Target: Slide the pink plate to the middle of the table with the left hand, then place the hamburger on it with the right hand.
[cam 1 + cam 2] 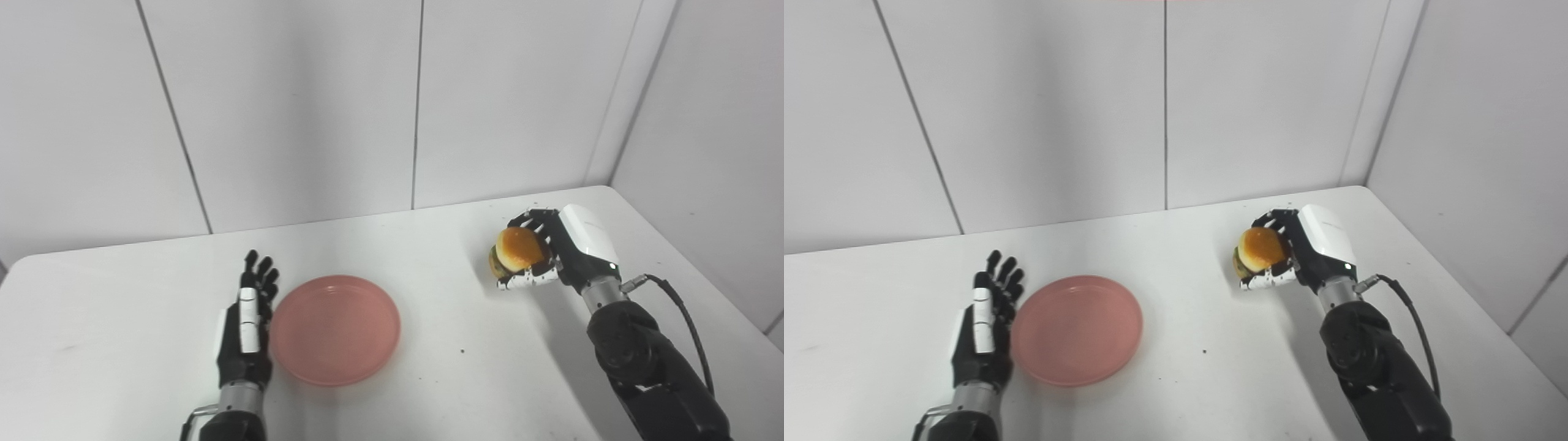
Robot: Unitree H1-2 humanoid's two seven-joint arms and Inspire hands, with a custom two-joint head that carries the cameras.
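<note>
The pink plate [335,329] lies flat on the white table [429,380], left of the middle. My left hand [248,318] is open, fingers straight and pointing away, edge-on against the plate's left rim. My right hand [554,254] is shut on the hamburger [517,250], which has an orange bun and a dark green layer, and holds it at the right side of the table, well right of the plate. The same scene shows in the right eye view, with the plate [1077,329], left hand [986,324], right hand [1304,251] and hamburger [1257,248].
White panelled walls [294,104] close the table at the back and right. The table's back right corner [603,190] is rounded. A black cable [686,324] loops from the right wrist.
</note>
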